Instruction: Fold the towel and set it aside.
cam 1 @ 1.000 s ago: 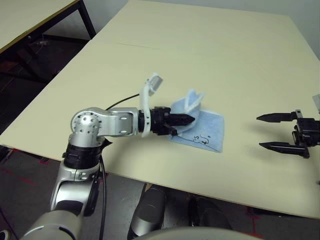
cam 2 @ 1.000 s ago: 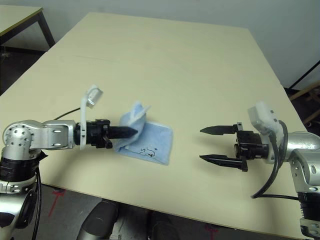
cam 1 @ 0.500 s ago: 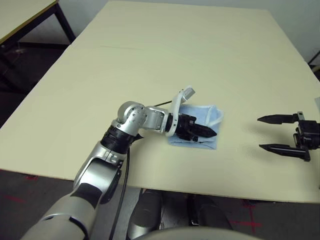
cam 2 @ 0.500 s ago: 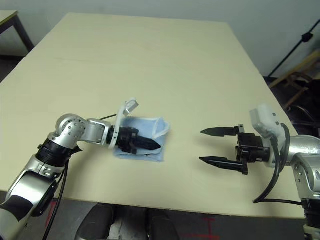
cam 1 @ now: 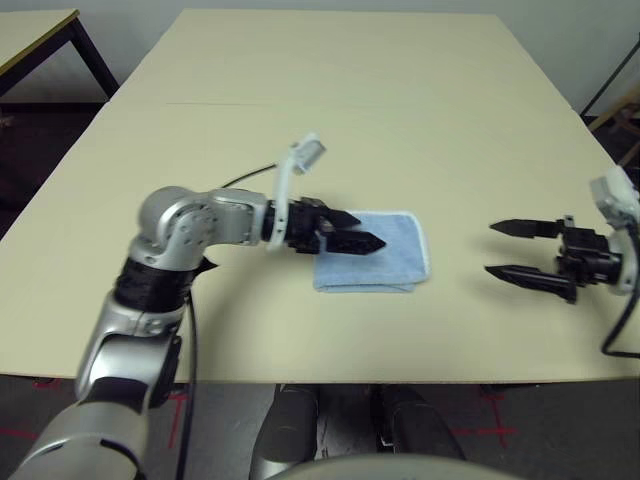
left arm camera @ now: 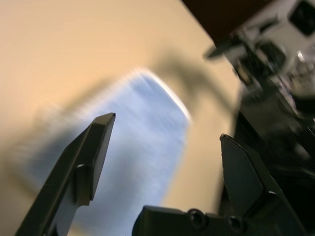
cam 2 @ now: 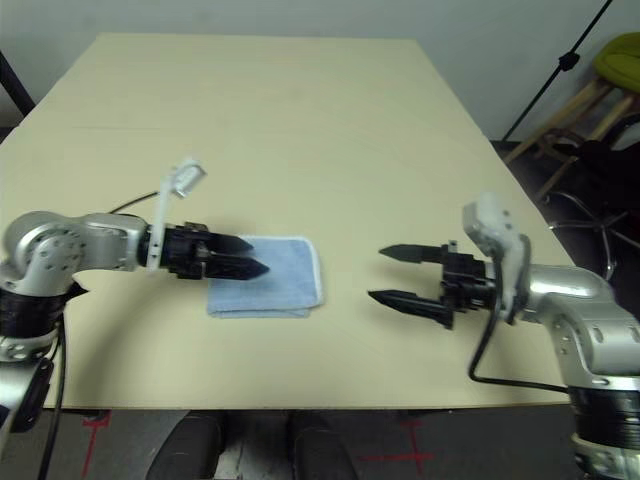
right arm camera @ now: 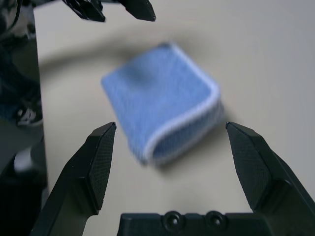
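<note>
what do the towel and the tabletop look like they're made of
The towel looks like soft terry cloth, matte light blue, judging by its fuzzy surface and pale stitched-looking edging. The table has a smooth, cream, low-sheen top, possibly laminate or painted board; its even colour without visible grain leaves that open.

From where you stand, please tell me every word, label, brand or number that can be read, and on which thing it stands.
None can be read. The top of the folded towel shows no writing, and neither the left gripper nor the right gripper bears a readable mark.
</note>
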Tool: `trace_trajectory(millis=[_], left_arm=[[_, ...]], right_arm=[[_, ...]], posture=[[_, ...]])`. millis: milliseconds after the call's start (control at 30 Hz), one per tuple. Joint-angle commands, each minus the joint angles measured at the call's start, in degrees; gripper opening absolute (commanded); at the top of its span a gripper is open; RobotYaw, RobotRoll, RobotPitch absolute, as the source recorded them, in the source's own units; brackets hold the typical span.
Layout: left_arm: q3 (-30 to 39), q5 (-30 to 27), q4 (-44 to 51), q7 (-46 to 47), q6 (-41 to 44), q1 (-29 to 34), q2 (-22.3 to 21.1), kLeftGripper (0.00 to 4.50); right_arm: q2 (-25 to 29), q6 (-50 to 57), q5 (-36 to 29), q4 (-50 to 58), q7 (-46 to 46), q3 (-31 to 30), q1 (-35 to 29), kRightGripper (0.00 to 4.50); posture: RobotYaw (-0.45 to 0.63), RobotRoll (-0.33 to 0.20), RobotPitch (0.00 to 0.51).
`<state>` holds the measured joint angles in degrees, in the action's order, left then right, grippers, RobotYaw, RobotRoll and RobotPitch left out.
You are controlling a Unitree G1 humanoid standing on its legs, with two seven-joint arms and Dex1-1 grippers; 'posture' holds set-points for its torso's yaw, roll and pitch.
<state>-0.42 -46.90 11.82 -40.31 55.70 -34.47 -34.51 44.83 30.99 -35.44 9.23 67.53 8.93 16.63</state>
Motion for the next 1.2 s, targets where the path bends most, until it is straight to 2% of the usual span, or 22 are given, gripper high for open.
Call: trace_trajectory(millis=[33, 333, 400, 500, 600, 767, 833, 1067, 1200], left_arm=[[0.8, 5.0, 1.4, -1.8, -9.5, 2.3, 0.5, 4.48], [-2.6, 8.9, 1.5, -5.9, -14.7, 3.9, 1.9, 4.48], [-3.8, 10.7, 1.3, -7.4, -16.5, 5.0, 1.5, 4.08], [-5.8, 14.7, 0.3, -11.0, -21.9, 6.9, 0.3, 3.21], [-6.2, 16.5, -1.3, -12.9, -25.8, 8.0, 1.0, 2.2], [-6.9, 17.7, -2.6, -14.1, -27.4, 7.9, 2.6, 0.46], [-7.9, 18.2, -3.2, -15.0, -28.0, 8.4, 3.4, 0.0], [-12.4, 22.8, -5.2, -18.5, -32.9, 10.9, 4.3, 0.0], [-12.8, 24.3, -8.4, -17.8, -33.7, 12.9, 5.6, 0.0]], right_arm=[[-1.3, -1.1, 1.6, 1.6, -1.6, -3.1, 1.8, 4.5], [-7.9, -2.0, 2.5, -0.6, -3.5, -8.4, 8.4, 4.5], [-9.1, -1.6, 2.4, -1.4, -3.6, -9.1, 9.1, 4.48], [-9.2, -2.2, 3.0, -2.2, -1.7, -10.8, 8.7, 3.87], [-8.8, -3.0, 3.6, -2.5, 0.0, -12.1, 8.8, 2.78], [-8.1, -5.3, 5.8, -3.5, 1.6, -13.3, 9.5, 0.88], [-8.1, -6.9, 7.3, -4.5, 2.1, -14.2, 9.9, 0.14], [-8.9, -12.4, 11.8, -7.8, 3.7, -17.2, 8.8, 0.06], [-10.0, -14.9, 14.3, -10.7, 3.1, -18.7, 7.2, 0.06]], posture=[[0.16, 0.0, 0.165], [0.15, 0.0, 0.162], [0.15, 0.0, 0.162], [0.14, 0.0, 0.158], [0.14, 0.0, 0.152], [0.15, 0.0, 0.148], [0.15, 0.0, 0.142], [0.14, 0.0, 0.137], [0.14, 0.0, 0.138]])
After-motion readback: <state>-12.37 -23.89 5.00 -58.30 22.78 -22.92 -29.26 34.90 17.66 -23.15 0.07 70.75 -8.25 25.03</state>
